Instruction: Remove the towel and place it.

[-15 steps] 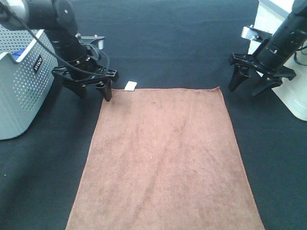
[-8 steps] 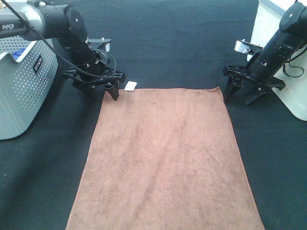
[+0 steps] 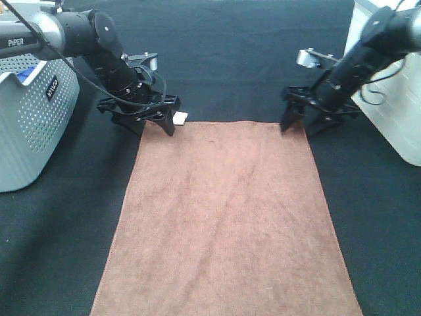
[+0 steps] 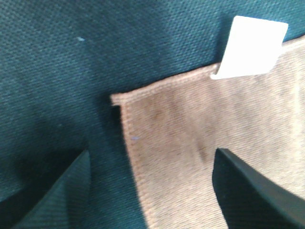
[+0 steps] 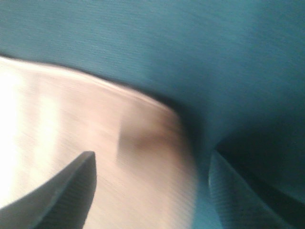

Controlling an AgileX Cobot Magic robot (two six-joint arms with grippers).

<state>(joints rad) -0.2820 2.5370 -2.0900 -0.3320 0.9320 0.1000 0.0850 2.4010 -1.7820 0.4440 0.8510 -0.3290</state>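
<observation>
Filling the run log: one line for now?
towel: flat; left gripper: open, over tag corner; right gripper: open, over opposite corner

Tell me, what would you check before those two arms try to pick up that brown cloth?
1. Jaws of the left end effector apart: ok. They straddle a far corner of the reddish-brown rectangular terry towel, beside its white tag.
2. Jaws of the right end effector apart: ok. They are at the other far corner.
3. Towel flat with nothing lying on it: ok.
4. Towel gripped: not ok. Neither end effector has closed on it.
5. Right corner centred between the jaws: cannot tell. That wrist view is blurred.
</observation>
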